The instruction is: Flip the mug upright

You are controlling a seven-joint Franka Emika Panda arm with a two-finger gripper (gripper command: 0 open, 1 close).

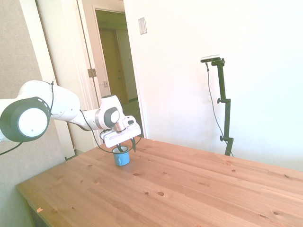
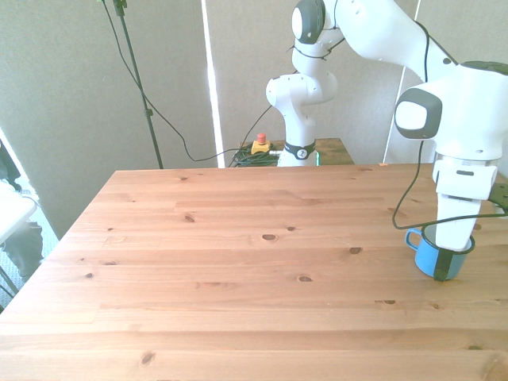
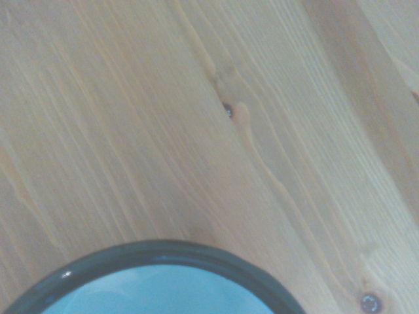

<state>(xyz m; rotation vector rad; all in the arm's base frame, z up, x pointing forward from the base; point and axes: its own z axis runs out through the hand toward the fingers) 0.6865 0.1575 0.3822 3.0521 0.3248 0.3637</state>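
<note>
White and boxy, the gripper (image 2: 449,262) hangs straight down over the mug (image 2: 437,255), its dark fingers (image 2: 442,264) reaching over the rim; one finger lies against the outside of the wall facing the front camera, and the open fingers straddle the rim without pinching it, though the second finger is hidden. In the side view the gripper (image 1: 125,148) sits right on top of the mug (image 1: 121,158), with a dark fingertip showing just beside it. The mug is small, light blue, enamel-looking, with a thin dark rim and a pale inside, which the wrist view shows close up as a curved dark band around a pale blue-white bowl (image 3: 163,288). A blue loop handle (image 2: 413,237) sticks out toward the front view's left. The mug stands upright, mouth up, its long axis vertical, base on the wooden table (image 2: 238,262). It sits near the table's edge at the front view's right, and in the side view toward the table's far left part. Behind the gripper the white arm (image 2: 444,87) rises and bends back to its base (image 2: 292,119) beyond the table's far edge.
</note>
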